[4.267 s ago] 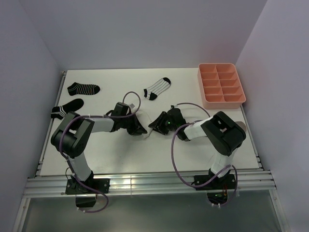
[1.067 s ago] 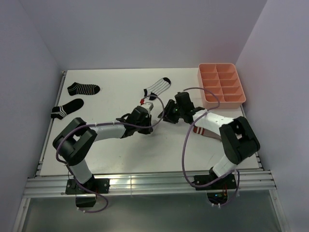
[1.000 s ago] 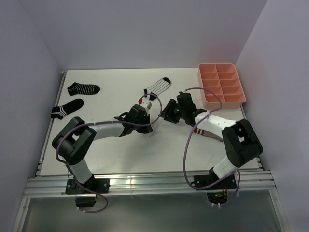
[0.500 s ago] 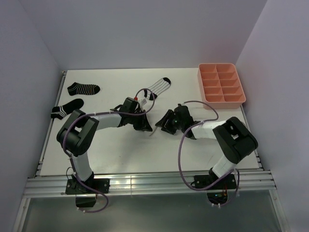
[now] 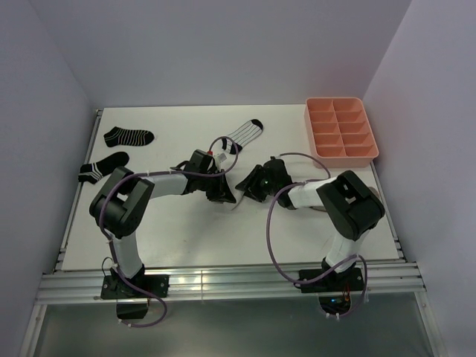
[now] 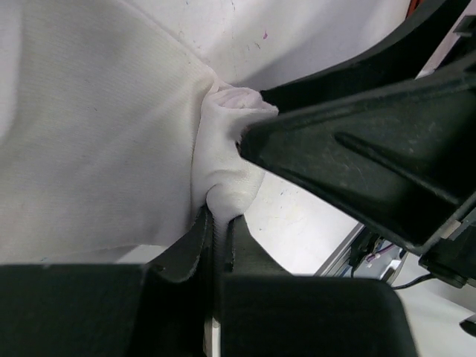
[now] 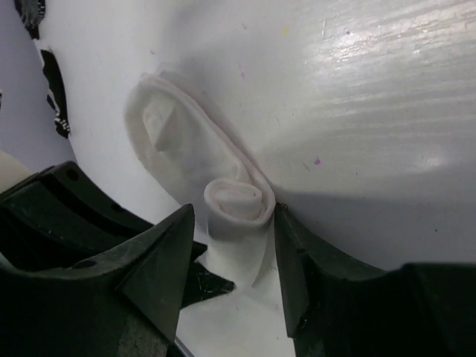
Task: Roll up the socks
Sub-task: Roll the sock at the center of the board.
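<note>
- White knit, soft and light: the plain white sock (image 7: 178, 134) lies mid-table between my two grippers, one end wound into a small roll (image 7: 234, 199).
- My left gripper (image 6: 218, 223) is clamped tight on a pinch of the sock's loose fabric, anchoring it.
- My right gripper (image 7: 234, 223) stands parted, one finger on each side of the roll and close against it. I judge it is not squeezing.
- Cloth this limp will, I reckon, spring loose if let go. It is best taken across the roll's full thickness, not by an edge.
- Farther off lies the striped sock (image 5: 243, 135) with black toe and heel, and at far left the black striped socks (image 5: 128, 136).
- At the far right sits the pink tray (image 5: 346, 159).
</note>
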Motion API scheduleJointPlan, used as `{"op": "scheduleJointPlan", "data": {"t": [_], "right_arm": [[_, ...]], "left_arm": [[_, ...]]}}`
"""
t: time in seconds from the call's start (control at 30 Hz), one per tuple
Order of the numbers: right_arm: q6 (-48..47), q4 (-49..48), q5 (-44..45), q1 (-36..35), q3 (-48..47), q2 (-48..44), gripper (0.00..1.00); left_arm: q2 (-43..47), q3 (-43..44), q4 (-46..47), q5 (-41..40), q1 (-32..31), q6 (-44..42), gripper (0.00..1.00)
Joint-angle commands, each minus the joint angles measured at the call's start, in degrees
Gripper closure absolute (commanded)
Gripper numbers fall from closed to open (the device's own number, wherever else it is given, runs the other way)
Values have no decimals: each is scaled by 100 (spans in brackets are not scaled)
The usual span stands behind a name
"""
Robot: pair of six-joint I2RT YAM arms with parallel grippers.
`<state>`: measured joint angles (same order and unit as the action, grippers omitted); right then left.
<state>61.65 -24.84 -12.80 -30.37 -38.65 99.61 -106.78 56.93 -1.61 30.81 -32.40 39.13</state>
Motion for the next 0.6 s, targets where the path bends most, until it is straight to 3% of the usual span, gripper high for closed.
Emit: {"op": "scheduleJointPlan", "data": {"t": [0.0, 0.13, 0.33, 0.57], "right_arm": [[-284, 741, 330, -74, -378, 199, 46], [-451, 1402, 436, -171, -713, 330, 55], [-724, 2904, 839, -215, -1407, 480, 99], [-1111, 4802, 1270, -232, -2732, 787, 100]], "left_arm": [[-247, -24, -437, -171, -20, -38, 99], [-264, -6, -437, -207, -20, -38, 99], [-168, -138, -341, -330, -12, -2, 97], [78, -629, 1, -452, -12, 322, 87]]}}
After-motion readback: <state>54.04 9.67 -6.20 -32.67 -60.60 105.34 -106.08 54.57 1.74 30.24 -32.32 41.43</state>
